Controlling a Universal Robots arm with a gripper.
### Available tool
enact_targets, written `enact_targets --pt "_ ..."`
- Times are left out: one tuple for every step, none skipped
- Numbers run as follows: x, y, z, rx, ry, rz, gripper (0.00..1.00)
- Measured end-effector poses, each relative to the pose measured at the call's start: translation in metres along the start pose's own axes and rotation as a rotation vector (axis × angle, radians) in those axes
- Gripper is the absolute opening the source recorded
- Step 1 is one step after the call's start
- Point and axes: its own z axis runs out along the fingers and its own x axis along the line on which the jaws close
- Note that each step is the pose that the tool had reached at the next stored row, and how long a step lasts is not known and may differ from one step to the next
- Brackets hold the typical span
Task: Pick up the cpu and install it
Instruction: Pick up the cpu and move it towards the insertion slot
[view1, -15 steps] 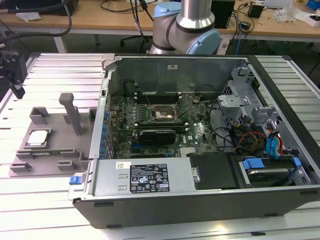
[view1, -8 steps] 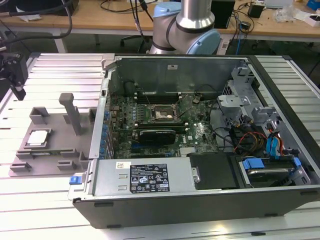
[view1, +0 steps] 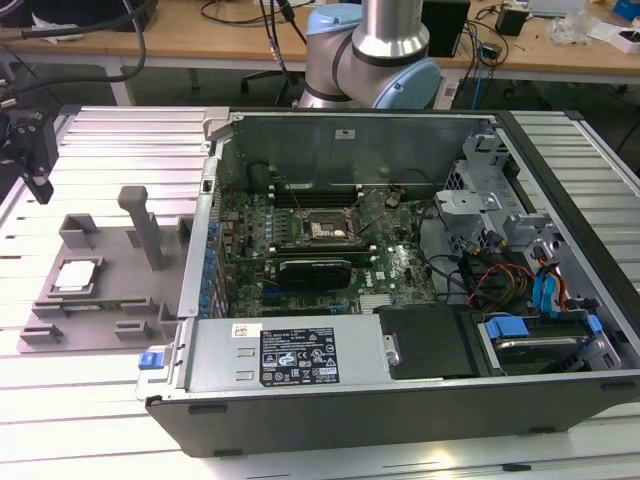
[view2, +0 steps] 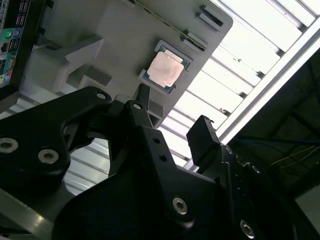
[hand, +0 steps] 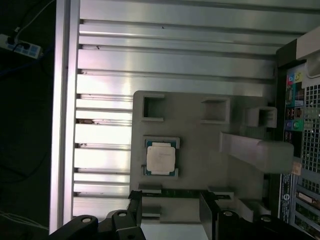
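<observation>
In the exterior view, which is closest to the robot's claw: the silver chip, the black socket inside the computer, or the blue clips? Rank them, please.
From the gripper, at the exterior view's left edge:
1. Silver chip, on the grey tray, left side.
2. Black socket, on the green board, middle.
3. Blue clips, the exterior view's far right.

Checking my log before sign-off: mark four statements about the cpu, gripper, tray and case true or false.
1. The small square silver-topped cpu lies on the grey plastic fixture tray. True.
2. The gripper is shut on the cpu. False: it is open and empty.
3. The tray sits inside the dark computer case. False: it lies beside it, on the slatted metal table.
4. The case is open, its circuit board exposed. True.
</observation>
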Motion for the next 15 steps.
enact_targets --pt "0.0 0.0 0.0004 0.0 0.0001 0.0 0.57" --pt "0.0 0.0 0.001 0.0 0.0001 0.0 0.57" --pt "0.0 0.0 0.0015 0.0 0.0 0.0 0.57" --pt "0.0001 0.0001 0.0019 0.0 0.0 0.0 0.57" --pt "0.0001 0.0001 0.0029 0.0 0.0001 0.0 0.57" --pt "0.0001 0.0001 0.0035 -0.0001 0.0 0.0 0.57" --pt "0.0001 0.0001 0.0042 0.0 0.0 0.0 0.57" --pt "0.0002 0.0001 0.0048 0.0 0.0 0.0 0.57" --pt "0.0002 0.0001 0.0054 0.0 0.0001 0.0 0.57" --pt "0.0002 0.0001 0.0063 0.0 0.0 0.0 0.57" --pt "0.0002 0.0002 0.0075 0.0 0.0001 0.0 0.57" --pt "0.0002 0.0002 0.0081 0.0 0.0001 0.0 0.57" --pt "0.0003 0.0002 0.0089 0.0 0.0 0.0 0.57" --pt "0.0003 0.0002 0.0101 0.0 0.0001 0.0 0.57" --pt "0.0003 0.0002 0.0111 0.0 0.0 0.0 0.57"
